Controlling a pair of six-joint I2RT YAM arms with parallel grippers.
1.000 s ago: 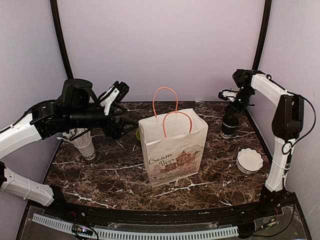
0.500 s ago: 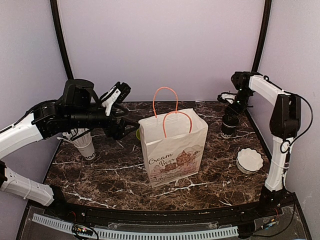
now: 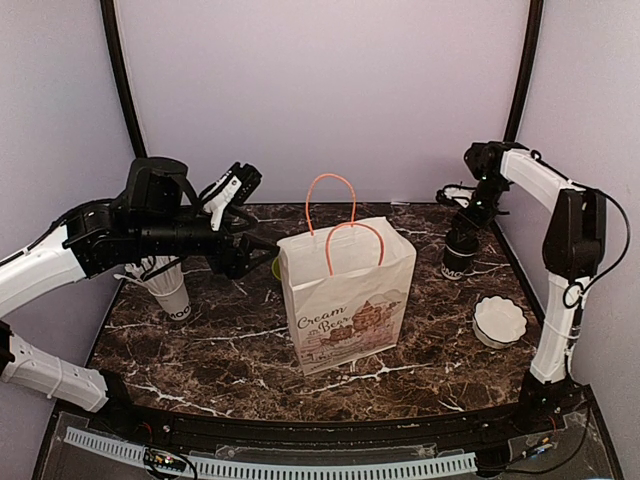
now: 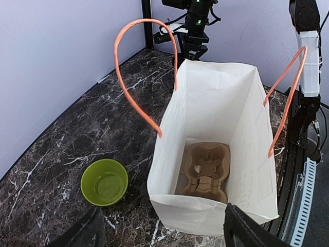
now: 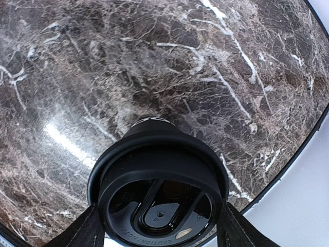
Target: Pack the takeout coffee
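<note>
The takeout coffee (image 3: 458, 256), a black cup with its black lid on, stands on the marble table at the back right. In the right wrist view the lid (image 5: 158, 177) fills the space between my two fingers, which touch its rim on both sides. My right gripper (image 3: 470, 215) (image 5: 159, 207) is shut on it from above. The white paper bag (image 3: 345, 295) with orange handles stands open in the middle. A brown cardboard cup carrier (image 4: 205, 171) lies on its floor. My left gripper (image 3: 255, 245) (image 4: 163, 211) is open and empty, hovering beside the bag's left rim.
A lime-green bowl (image 4: 104, 181) sits on the table left of the bag. A white printed cup of straws (image 3: 172, 295) stands under the left arm. A white fluted bowl (image 3: 498, 320) sits at the right front. Lilac walls close off the back and sides.
My right wrist has shifted slightly left over the coffee cup. The cup, the bag and the left arm stay in place.
</note>
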